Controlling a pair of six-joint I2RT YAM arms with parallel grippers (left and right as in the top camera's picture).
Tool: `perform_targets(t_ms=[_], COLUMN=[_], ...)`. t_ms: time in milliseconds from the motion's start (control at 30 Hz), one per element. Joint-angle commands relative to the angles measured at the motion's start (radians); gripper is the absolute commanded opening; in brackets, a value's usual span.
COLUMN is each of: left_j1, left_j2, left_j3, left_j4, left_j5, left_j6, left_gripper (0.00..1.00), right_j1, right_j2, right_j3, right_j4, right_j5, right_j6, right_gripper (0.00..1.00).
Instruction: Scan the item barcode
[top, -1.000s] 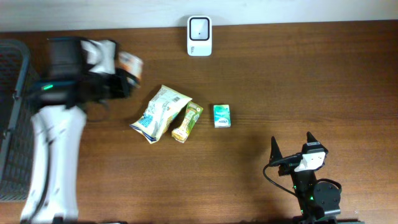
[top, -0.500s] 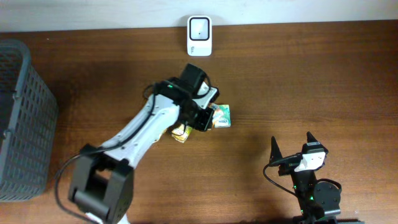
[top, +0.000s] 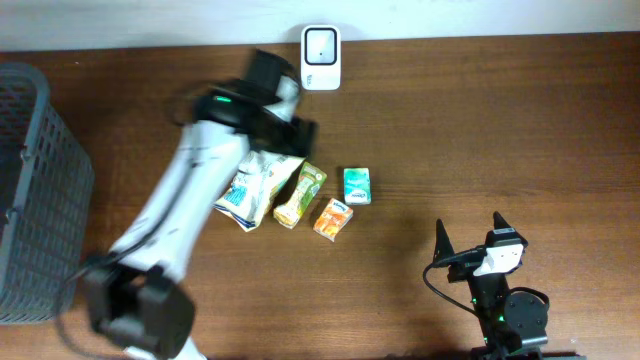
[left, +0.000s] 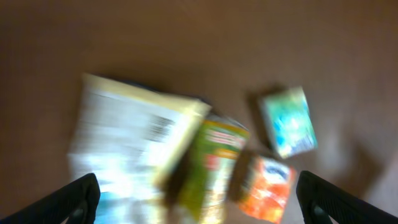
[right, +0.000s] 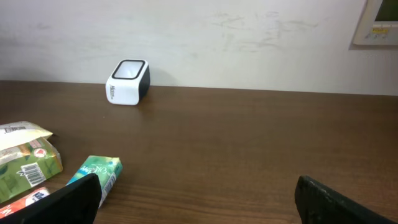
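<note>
Progress: nothing is held and nothing sits at the scanner (top: 320, 44), so you have no scan under way. You can't tell from these views whether any item has been read already.
Items: four lie loose mid-table, well short of the scanner. Snack bag (top: 250, 186) is furthest left, green packet (top: 302, 195) touches its right edge, orange carton (top: 333, 218) is just beside the packet's lower end, and teal carton (top: 357, 186) sits apart to the right.
Left gripper (left: 200, 198): fingers wide apart and empty, hanging above the cluster. Wrist view is motion-blurred, so the arm looks mid-swing.
Right gripper (right: 198, 200): fingers spread and empty, parked low near the front right, well apart from the items.
Barcodes: one shows on the snack bag's upper face in the left wrist view, blurred. Another shows on the green packet's end in the right wrist view. Carton codes are too small for you to tell.
Left to do, as I judge it: pick one item, carry it to the scanner window, turn its code toward it.
Around: dark mesh basket (top: 40, 190) at the far left edge, wooden table (top: 520, 130), pale wall behind the scanner.
In the way: bag, packet and orange carton crowd each other, so expect a finger to nudge a neighbour. The path to the scanner itself looks clear.
</note>
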Motion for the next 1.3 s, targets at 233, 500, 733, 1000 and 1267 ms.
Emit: perform_targets(t_ms=[233, 500, 733, 1000, 1267], left_j1=[0.467, 0.531, 0.534, 0.534, 0.534], left_j2=[-0.126, -0.126, -0.126, -0.126, -0.126], left_j3=[0.041, 0.041, 0.041, 0.041, 0.041], left_j4=[-0.027, 0.000, -0.002, -0.002, -0.002], left_j5=[-0.082, -0.074, 0.001, 0.000, 0.001], left_j6=[0.146, 0.259, 0.259, 0.259, 0.258], left_gripper=[0.99, 0.99, 0.99, 0.99, 0.99], right_j1=[0.005, 0.005, 0.005, 0.005, 0.005], right_j2=[-0.007, -0.007, -0.007, -0.007, -0.007], right_j3=[-0.007, -0.007, -0.007, -0.007, -0.007], right_j4=[-0.003, -0.003, -0.003, -0.003, -0.003], right_j5=[-0.006, -0.006, -0.006, -0.006, -0.006], right_j6=[0.000, 0.000, 0.000, 0.000, 0.000], right_gripper=[0.99, 0.99, 0.99, 0.99, 0.99])
